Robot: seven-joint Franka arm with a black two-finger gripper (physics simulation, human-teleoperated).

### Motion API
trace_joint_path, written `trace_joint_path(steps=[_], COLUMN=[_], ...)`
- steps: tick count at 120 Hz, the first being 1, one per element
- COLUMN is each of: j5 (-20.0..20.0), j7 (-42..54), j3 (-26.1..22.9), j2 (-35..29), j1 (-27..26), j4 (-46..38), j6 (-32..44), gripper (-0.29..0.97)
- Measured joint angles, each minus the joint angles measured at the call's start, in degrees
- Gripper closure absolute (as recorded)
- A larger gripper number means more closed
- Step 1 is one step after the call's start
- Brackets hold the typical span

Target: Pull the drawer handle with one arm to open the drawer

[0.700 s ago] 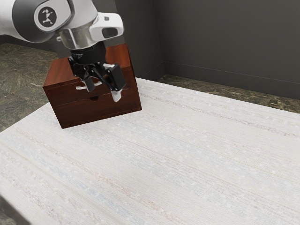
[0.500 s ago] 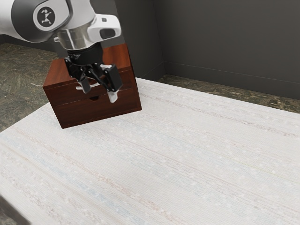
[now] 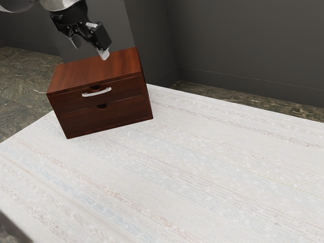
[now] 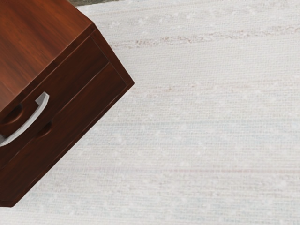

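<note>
Hanging high at the exterior view's upper left: gripper, jaws apart, clamped on nothing, poised above the cabinet top. Tilted down toward the box, well clear of the wood. Lower and further right: handle across the top drawer, untouched, front flush, so seemingly shut. Same pale handle under the wrist camera. Parked at the table corner with its front towards open tabletop, presumably leaving room to slide out.

Reddish top drawer shut — curved silver handle on front
</note>
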Motion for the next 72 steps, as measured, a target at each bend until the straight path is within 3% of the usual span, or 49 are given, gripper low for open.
trace_joint_path(steps=[29,44,72], j5=[0.1,-2.9,-3.6], j7=[6.3,9.4,17.0], j3=[0.0,0.1,0.2], j2=[5.2,7.7,12.7], j1=[3.3,5.5,7.8], j4=[-0.2,-1.8,-2.1], j6=[5.4,8.7,15.5], gripper=[0.0,0.0,0.0])
